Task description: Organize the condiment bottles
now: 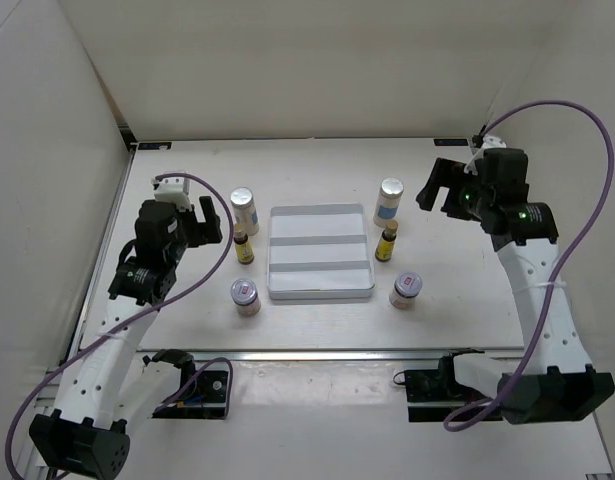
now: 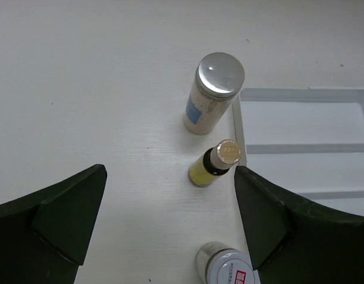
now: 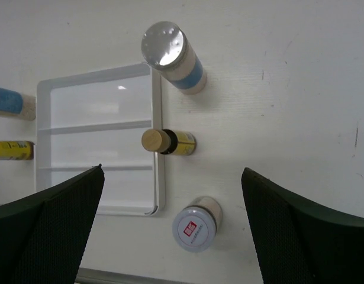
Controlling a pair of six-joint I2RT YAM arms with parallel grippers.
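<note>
White table [image 1: 177,335]: it carries everything I see, with both arm bases at its near edge.
Tray [image 1: 321,295]: white and rectangular, split by 2 ribs into 3 compartments. It lies flat in the middle of the table, with 3 bottles down each side. All 6 stand on the table outside it.
Left jar [image 1: 245,295]: nearest on my left, squat with a pinkish-red top. It is upright, near the tray's near-left corner but apart from the rim.
Right jar [image 1: 406,290]: the mirror spot on my right, upright, near the near-right corner and apart from the rim.
Left yellow bottle [image 1: 244,246]: slim, dark collar, pale cap, upright, just beside the tray's left rim. I cannot tell whether it touches.
Right yellow bottle [image 1: 387,243]: same kind, upright, just beside the right rim.
Left gripper [image 2: 170,174]: hovers above the table to the left of the left-hand row. Its fingers are spread wide with nothing between them, and my wrist camera looks down on all 3 left bottles.
Left shaker [image 1: 245,210]: tall, white, silver lid, blue label. It is upright and apart from the tray's far-left corner.
Right shaker [image 1: 389,201]: its twin, upright, off the far-right corner.
Right gripper [image 3: 173,171]: farthest back, raised to the right of the right shaker. Its fingers are wide apart and grip nothing.
</note>
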